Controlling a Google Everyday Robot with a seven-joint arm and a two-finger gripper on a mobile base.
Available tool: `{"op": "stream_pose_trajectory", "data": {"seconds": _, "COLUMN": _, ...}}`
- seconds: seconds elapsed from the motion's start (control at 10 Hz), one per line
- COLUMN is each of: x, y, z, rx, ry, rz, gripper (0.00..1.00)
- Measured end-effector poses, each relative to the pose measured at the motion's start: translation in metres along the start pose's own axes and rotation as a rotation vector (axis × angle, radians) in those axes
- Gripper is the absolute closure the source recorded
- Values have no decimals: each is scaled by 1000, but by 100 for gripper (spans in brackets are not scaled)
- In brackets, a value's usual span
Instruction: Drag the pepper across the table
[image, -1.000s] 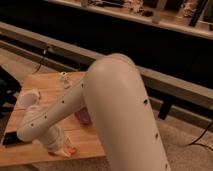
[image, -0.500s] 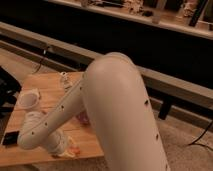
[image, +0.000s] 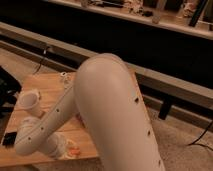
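Gripper (image: 64, 146) low at table (image: 47, 85) near edge.
Pepper (image: 74, 151) just right of it, lying roughly crosswise; grip state indiscernible.

You're looking at a thick, smooth, off-white arm (image: 107, 100) — rounded like a tube, dotted with small dark screw holes. It narrows toward the tool (image: 62, 146), a pale, knobbly end piece — same creamy colour.

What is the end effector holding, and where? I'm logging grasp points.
Cannot be told: the end effector is low above the table, right beside the pepper, contact hidden.
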Motion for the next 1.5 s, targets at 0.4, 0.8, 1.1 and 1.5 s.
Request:
{"op": "stream_pose_trajectory", "data": {"seconds": 0.4, "x": 1, "y": 2, "z": -2, "rx": -80, "ry": -85, "rz": 9, "gripper": 90}}
{"op": "stream_pose_trajectory", "data": {"seconds": 0.8, "x": 29, "y": 0, "z": -7, "rx": -72, "ry": -119, "rz": -10, "gripper": 90}}
{"op": "stream_pose_trajectory", "data": {"seconds": 1.1, "x": 37, "y": 5, "z": -4, "rx": -71, "ry": -94, "rz": -49, "gripper": 90}}
{"op": "stream_pose_trajectory", "data": {"seconds": 1.5, "x": 38, "y": 9, "z": 0, "rx": -67, "ry": -56, "rz": -87, "gripper": 90}}
